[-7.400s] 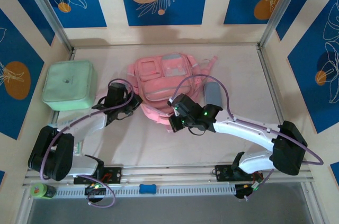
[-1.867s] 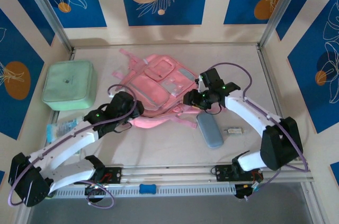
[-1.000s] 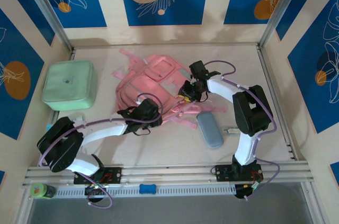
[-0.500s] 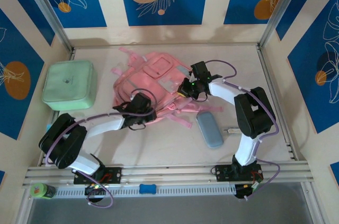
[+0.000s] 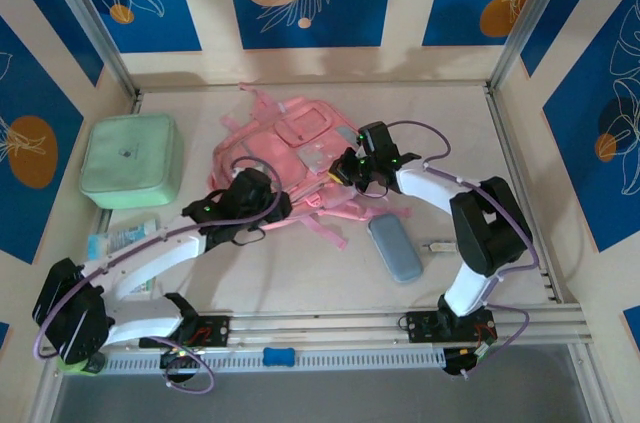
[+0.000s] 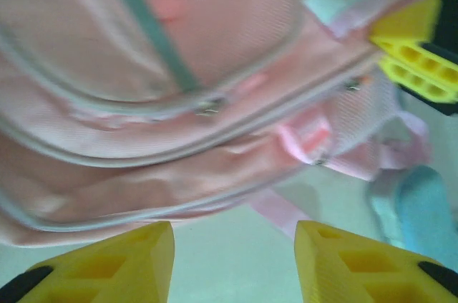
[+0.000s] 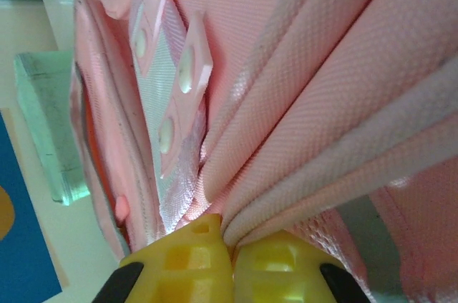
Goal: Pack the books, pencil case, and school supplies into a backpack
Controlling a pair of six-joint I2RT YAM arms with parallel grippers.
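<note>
The right gripper (image 7: 230, 242) is pinched tight on a fold of the pink backpack (image 5: 285, 148). The left gripper (image 6: 232, 240) is open with nothing in it, just beside the bag's near edge. The pencil case (image 5: 394, 248) lies out on the bench (image 5: 300, 273) near the bag, so I think no packing is done yet.
</note>
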